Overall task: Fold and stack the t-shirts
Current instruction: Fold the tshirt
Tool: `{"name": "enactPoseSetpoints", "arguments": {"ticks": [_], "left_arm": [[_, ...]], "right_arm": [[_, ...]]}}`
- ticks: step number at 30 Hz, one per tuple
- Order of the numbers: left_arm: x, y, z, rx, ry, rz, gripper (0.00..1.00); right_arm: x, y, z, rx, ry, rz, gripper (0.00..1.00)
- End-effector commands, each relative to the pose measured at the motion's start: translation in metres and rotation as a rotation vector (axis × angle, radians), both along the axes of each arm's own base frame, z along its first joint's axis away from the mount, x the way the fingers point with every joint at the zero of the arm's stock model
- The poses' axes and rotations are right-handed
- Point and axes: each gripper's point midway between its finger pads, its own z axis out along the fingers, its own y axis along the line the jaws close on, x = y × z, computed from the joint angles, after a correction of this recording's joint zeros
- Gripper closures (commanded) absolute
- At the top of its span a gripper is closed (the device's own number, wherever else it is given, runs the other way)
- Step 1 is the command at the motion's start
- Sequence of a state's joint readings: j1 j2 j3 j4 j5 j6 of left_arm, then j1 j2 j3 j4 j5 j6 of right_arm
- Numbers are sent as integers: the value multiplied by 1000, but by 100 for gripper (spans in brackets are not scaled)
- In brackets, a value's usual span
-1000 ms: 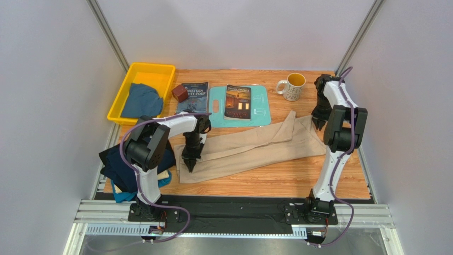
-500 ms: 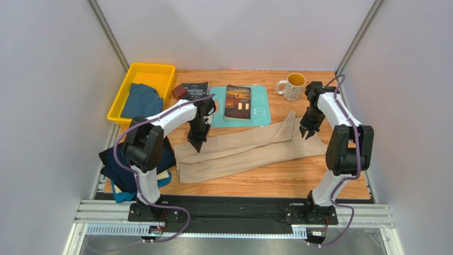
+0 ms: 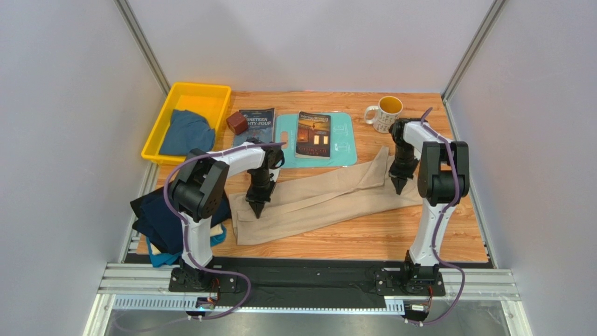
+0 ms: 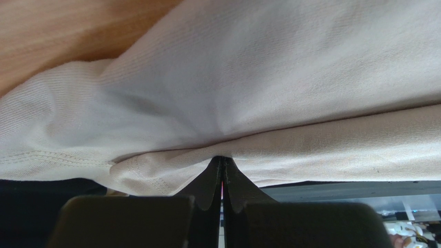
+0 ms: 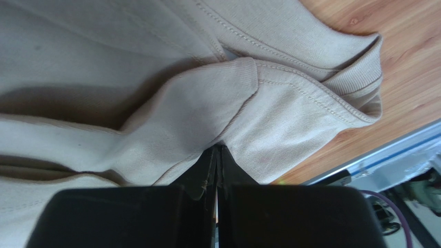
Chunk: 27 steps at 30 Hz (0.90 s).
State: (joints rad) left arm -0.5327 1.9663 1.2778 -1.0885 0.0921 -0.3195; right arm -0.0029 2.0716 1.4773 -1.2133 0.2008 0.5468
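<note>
Beige t-shirt lies as a long, creased band across the worktop; left tool and right tool each pinch an end.

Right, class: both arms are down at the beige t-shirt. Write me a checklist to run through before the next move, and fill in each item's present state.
1. Left pincer shut on the beige t-shirt: ok.
2. Right pincer shut on the shirt beside a stitched edge: ok.
3. Number of cloth layers caught in each grip: cannot tell.
4. Shirt lying flat and smooth on the table: not ok, it is bunched into long folds.
5. Mug standing apart from the cloth: ok.
</note>
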Motion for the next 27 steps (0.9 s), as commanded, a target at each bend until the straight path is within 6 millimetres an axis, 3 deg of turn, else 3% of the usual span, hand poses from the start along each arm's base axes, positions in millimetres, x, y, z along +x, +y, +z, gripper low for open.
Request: {"name": "enactPoseSetpoints", "arguments": {"ticks": [1, 5, 8, 9, 14, 15, 18, 19, 22, 27], "left_arm": [[-19, 5, -16, 34, 63, -25, 100], [-39, 12, -15, 52, 105, -32, 100], [-51, 12, -12, 44, 130, -23, 100], [-53, 12, -11, 42, 136, -19, 100], [-62, 9, -9, 53, 156, -37, 100], [-65, 8, -9, 56, 157, -46, 100], [-70, 5, -6, 60, 164, -60, 100], [-71, 5, -6, 64, 164, -59, 100], [-72, 3, -4, 64, 161, -62, 100], [-69, -1, -1, 56, 149, -64, 100]], "right_arm": [[36, 4, -21, -56, -73, 64, 100], [61, 4, -16, -46, -93, 100, 100], [66, 15, -16, 25, -63, 122, 100], [81, 19, -13, 40, -89, 129, 100], [118, 33, -4, 96, -124, 150, 100], [133, 37, -3, 99, -156, 155, 100], [146, 50, -10, 137, -160, 169, 100], [156, 55, -4, 149, -195, 175, 100], [168, 66, -9, 188, -220, 173, 100], [160, 69, -18, 200, -187, 152, 100]]}}
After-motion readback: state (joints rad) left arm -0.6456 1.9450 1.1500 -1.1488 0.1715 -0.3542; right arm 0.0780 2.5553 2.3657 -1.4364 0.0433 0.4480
